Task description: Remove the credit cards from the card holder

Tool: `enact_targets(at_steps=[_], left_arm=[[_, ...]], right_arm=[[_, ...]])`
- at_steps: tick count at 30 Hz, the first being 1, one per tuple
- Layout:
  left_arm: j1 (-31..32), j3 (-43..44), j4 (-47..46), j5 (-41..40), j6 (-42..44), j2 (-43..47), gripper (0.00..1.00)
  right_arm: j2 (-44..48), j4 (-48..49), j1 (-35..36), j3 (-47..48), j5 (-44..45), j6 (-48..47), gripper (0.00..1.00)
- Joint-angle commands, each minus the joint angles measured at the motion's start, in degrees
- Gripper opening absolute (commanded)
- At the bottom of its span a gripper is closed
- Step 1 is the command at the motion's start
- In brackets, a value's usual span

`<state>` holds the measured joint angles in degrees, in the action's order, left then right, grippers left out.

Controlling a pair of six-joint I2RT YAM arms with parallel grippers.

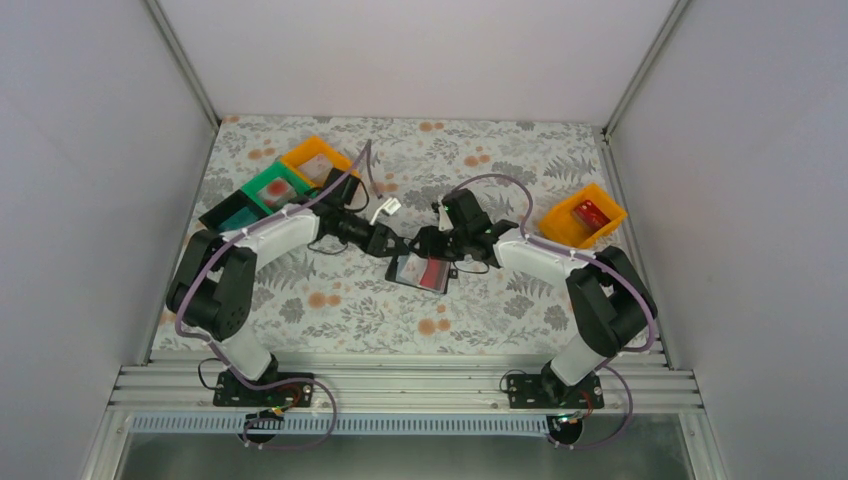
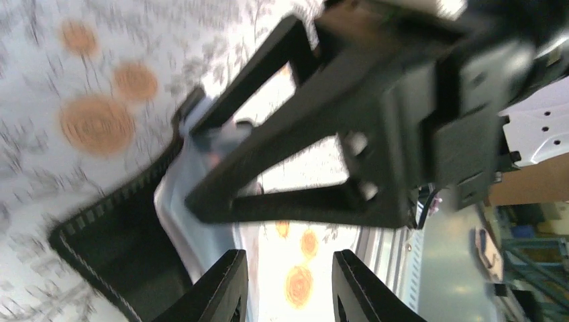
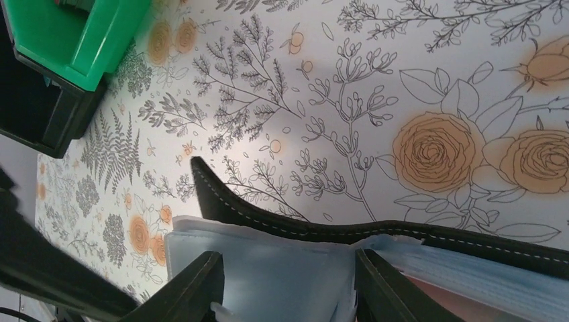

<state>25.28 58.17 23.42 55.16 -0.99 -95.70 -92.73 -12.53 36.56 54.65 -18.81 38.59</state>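
Your holder [image 1: 404,270] lies open mid-way across the table [image 1: 340,322], with a red card [image 1: 433,272] showing inside. Your right gripper [image 3: 288,258] straddles its pale pockets [image 3: 268,278], jaws apart. Your left gripper [image 2: 290,255] hangs just beside the holder, jaws parted with nothing between them.

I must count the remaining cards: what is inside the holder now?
A red card, a pale card with reddish marks and pale clear pockets show inside the open holder. The right arm covers its far edge, so any more cards there cannot be seen.
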Motion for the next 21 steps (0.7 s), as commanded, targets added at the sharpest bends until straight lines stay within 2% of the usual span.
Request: enact_targets(at_steps=[1, 6, 13, 21], left_arm=[[-0.02, 6.57, 4.93, 0.49, 5.75, 0.99, 0.32], [2.33, 1.74, 1.51, -0.61, 5.02, -0.95, 0.36], [2.32, 0.57, -1.24, -6.18, 3.98, -2.14, 0.4], [2.21, 0.0, -1.77, -6.4, 4.31, -3.72, 0.4]], right_arm=[[-0.82, 2.41, -0.43, 1.96, 0.39, 0.86, 0.49], [-1.69, 2.89, -0.52, 2.92, -0.69, 1.17, 0.49], [-0.8, 4.37, -0.52, 2.13, -1.6, 2.5, 0.49], [0.88, 4.56, -0.52, 2.53, -2.42, 2.64, 0.49]])
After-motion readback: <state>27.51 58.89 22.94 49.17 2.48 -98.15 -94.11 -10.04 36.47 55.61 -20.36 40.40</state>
